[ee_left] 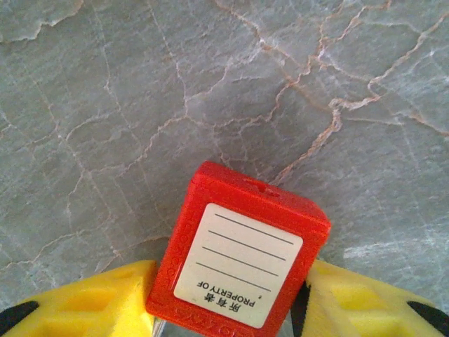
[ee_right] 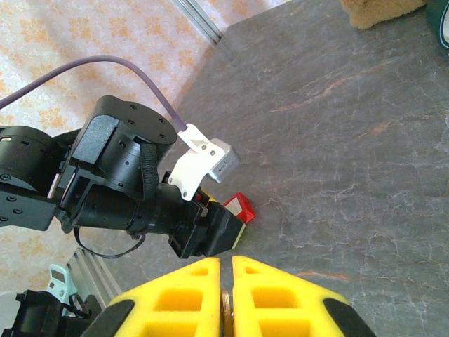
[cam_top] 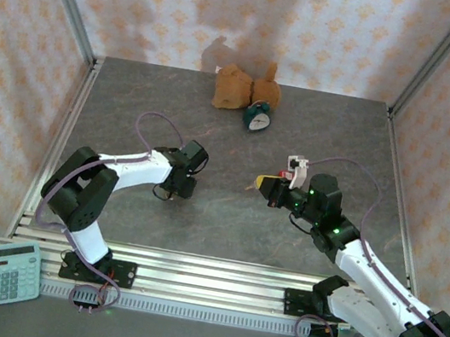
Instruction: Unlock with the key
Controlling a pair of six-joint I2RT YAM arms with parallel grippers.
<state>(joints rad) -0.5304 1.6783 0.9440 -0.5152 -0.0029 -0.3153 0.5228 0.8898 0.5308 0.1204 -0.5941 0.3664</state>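
The red, hard-cased padlock with a white "PROPERTY OF" label (ee_left: 238, 260) sits between the yellow fingers (ee_left: 105, 298) of my left pincer (ee_left: 231, 302), over the grey veined tabletop (ee_left: 126, 98). One pad touches its flank and the other looks just off it, so I cannot tell whether it is clamped. I judge it rigid, fairly light and slick-sided, best pinched across the narrow flanks. Facing it, my right pincer (ee_right: 224, 267) is closed, with a thin sliver (ee_right: 224, 307) in its seam, possibly the key.
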